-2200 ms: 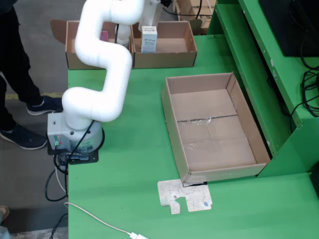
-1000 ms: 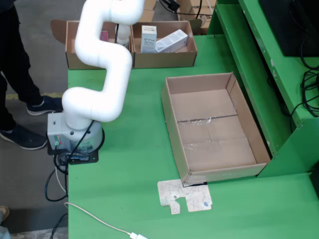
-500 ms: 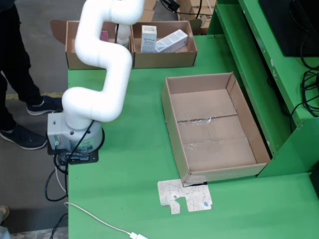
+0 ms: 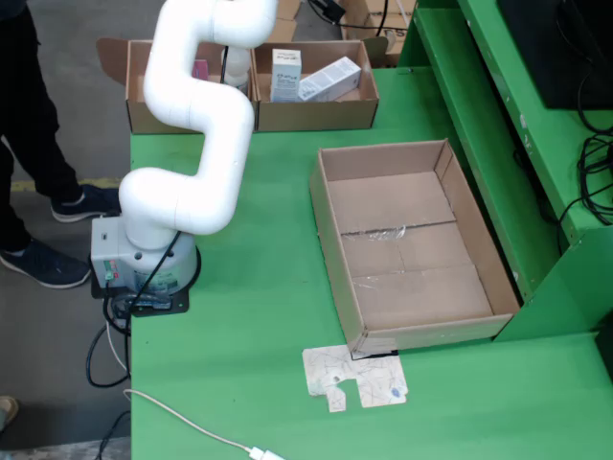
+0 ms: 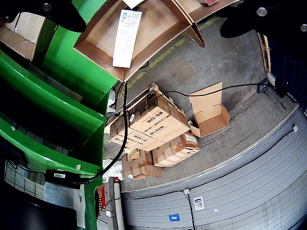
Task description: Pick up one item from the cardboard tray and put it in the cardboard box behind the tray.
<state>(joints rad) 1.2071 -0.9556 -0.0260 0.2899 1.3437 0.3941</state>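
1. Far left of your fixed view: a person's dark legs and shoes stand on the grey floor beside the green table.
2. The arm's base sits at the table's left edge, a black cable trailing off below it. The white arm climbs in an S-bend and leaves the frame at the top.
3. Two cardboard boxes sit side by side at the table's far edge. The left box is mostly hidden by the arm; something pink shows inside it.
4. The right box holds two white cartons: one upright, one lying tilted just right of it, touching or nearly so.
5. Centre-right: the cardboard tray lies open on the table, its floor bare apart from a strip of clear tape.
6. A flat, torn scrap of card lies on the table at the tray's near corner.
7. The gripper is out of your fixed view. In the riding view, two dark blurred shapes sit in the top corners, well apart; you can't tell the fingers' state from that.
8. Riding view also shows a box from above with a white carton in it, and stacked cartons on the floor beyond.
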